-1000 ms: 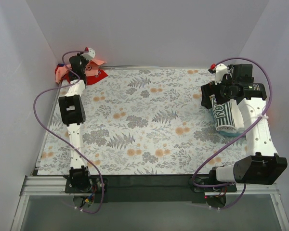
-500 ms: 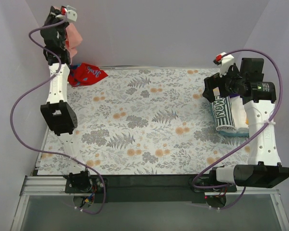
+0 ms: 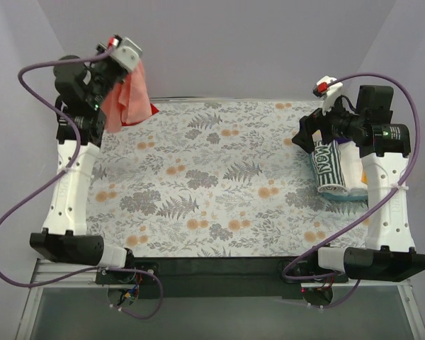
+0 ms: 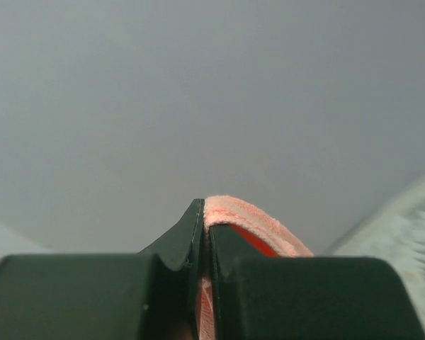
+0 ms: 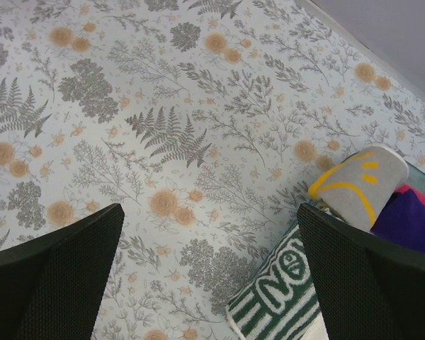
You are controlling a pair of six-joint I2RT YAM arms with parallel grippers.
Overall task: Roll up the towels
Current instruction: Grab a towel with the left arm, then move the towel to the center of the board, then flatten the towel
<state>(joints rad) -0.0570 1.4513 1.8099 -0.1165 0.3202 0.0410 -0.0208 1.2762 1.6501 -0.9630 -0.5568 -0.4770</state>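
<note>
My left gripper point(image 3: 119, 62) is raised over the table's far left corner. It is shut on the top edge of the salmon-pink towel point(image 3: 126, 99), which hangs down loose from it. In the left wrist view the jaws point(image 4: 202, 212) are pressed together on the pink towel's edge point(image 4: 241, 212). The red and teal towel is mostly hidden behind the pink one; only a red sliver point(image 3: 154, 108) shows at the corner. My right gripper point(image 3: 309, 136) is open and empty above the table at the right. It also shows in the right wrist view point(image 5: 210, 212).
Several rolled towels lie at the right edge under my right arm: a green-and-white one point(image 3: 327, 166) point(image 5: 283, 297), a grey one with yellow lines point(image 5: 358, 184) and a purple one point(image 5: 411, 219). The flower-and-fern covering point(image 3: 212, 177) spans the table. Walls stand close at the left and back.
My left gripper picked the pink towel up from the far left corner, raised it high, then moved right; the towel now hangs in front of the red one. The right gripper barely moved.
</note>
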